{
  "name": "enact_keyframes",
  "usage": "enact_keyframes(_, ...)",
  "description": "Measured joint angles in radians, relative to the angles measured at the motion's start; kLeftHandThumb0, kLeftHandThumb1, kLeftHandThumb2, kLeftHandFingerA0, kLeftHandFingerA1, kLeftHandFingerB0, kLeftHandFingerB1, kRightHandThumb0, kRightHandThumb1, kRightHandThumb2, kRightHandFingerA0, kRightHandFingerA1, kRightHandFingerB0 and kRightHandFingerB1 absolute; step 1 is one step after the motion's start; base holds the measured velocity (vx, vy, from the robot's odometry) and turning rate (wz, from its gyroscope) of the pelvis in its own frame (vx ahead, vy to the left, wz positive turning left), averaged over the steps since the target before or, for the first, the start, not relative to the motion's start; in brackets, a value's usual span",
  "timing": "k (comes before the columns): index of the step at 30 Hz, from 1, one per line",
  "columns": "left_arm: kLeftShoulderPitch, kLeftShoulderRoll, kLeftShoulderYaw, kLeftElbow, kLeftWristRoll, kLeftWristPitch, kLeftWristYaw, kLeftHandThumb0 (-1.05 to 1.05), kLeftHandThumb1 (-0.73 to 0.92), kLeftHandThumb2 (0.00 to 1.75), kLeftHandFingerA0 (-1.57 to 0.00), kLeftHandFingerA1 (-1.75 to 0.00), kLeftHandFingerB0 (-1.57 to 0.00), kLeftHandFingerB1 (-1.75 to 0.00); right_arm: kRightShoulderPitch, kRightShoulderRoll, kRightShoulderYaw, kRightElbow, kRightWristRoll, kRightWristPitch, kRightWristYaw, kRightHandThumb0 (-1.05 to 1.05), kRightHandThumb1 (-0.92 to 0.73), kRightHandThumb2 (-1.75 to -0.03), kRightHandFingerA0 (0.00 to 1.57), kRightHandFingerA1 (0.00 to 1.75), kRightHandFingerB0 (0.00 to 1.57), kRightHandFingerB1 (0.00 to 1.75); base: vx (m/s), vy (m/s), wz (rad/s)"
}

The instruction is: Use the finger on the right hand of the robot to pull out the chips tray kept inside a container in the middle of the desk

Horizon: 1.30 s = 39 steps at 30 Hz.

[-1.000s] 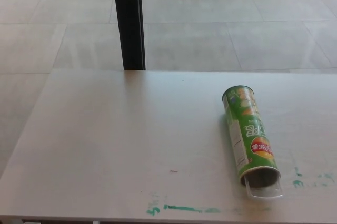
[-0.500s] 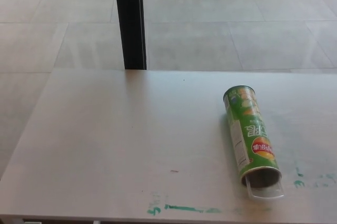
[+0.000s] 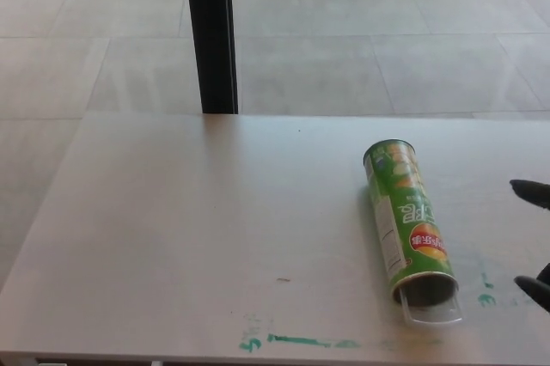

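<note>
Head view, desk (image 3: pixel 189 237): flat, pale, matte slab; green paint smears (image 3: pixel 296 341) near the front edge
Container (image 3: pixel 406 216): glossy green cylinder lying on its side right of centre; open mouth faces the robot, giving access
Chips tray (image 3: pixel 432 313): clear plastic lip protruding slightly from the mouth
Right hand (image 3: pixel 534 241): black fingertips at the right edge, spread apart, empty, beside the container without touching

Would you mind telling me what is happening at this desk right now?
A green chips container lies on its side toward the right of the desk, its open end facing the near edge. A clear tray sticks out slightly from that opening. The robot's right hand shows only as black fingertips at the right edge, apart from the container. Nothing is being held yet.
</note>
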Motion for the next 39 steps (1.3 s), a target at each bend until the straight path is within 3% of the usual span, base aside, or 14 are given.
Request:
enact_keyframes(8,0.002,0.000,0.000,-0.010,0.000,0.000,0.000,-0.24,0.62,0.60,-0.61,-0.71,-0.56,-0.61,-0.014,-0.035,0.104,0.055,-0.107,-0.008,-0.002,-0.31,-0.59,-0.58,0.87,0.96,0.30,0.31,0.00,0.000,0.00)
enact_keyframes(9,0.002,0.000,0.000,-0.010,0.000,0.000,0.000,-0.23,0.62,0.59,-0.62,-0.72,-0.57,-0.61,-0.018,-0.039,0.116,0.064,-0.120,-0.008,-0.002,-0.39,-0.47,-0.74,0.88,0.97,0.24,0.42,0.00,0.000,0.00)
enact_keyframes(10,0.002,0.000,0.000,-0.010,0.000,0.000,0.000,-0.22,0.63,0.60,-0.60,-0.71,-0.55,-0.60,-0.019,-0.041,0.121,0.068,-0.126,-0.008,-0.002,-0.32,-0.59,-0.58,0.84,1.11,0.31,0.32,0.00,0.000,0.00)
enact_keyframes(16,0.001,0.000,0.000,-0.010,0.000,0.000,0.000,-0.23,0.62,0.60,-0.61,-0.72,-0.55,-0.61,-0.056,-0.073,0.203,0.122,-0.217,-0.008,-0.005,-0.31,-0.58,-0.58,0.86,1.16,0.31,0.33,0.00,0.000,0.00)
enact_keyframes(21,0.002,0.000,-0.001,-0.010,0.000,0.000,0.000,-0.22,0.63,0.61,-0.59,-0.71,-0.54,-0.60,-0.093,-0.102,0.261,0.158,-0.285,-0.010,-0.007,-0.32,-0.60,-0.59,0.78,1.29,0.27,0.35,0.00,0.000,0.00)
enact_keyframes(39,0.003,0.000,-0.001,-0.035,0.000,0.001,-0.001,-0.21,0.62,0.60,-0.56,-0.70,-0.52,-0.61,-0.179,-0.188,0.401,0.204,-0.514,-0.042,-0.084,-0.36,-0.62,-0.58,0.77,1.31,0.28,0.39,0.00,0.000,0.00)
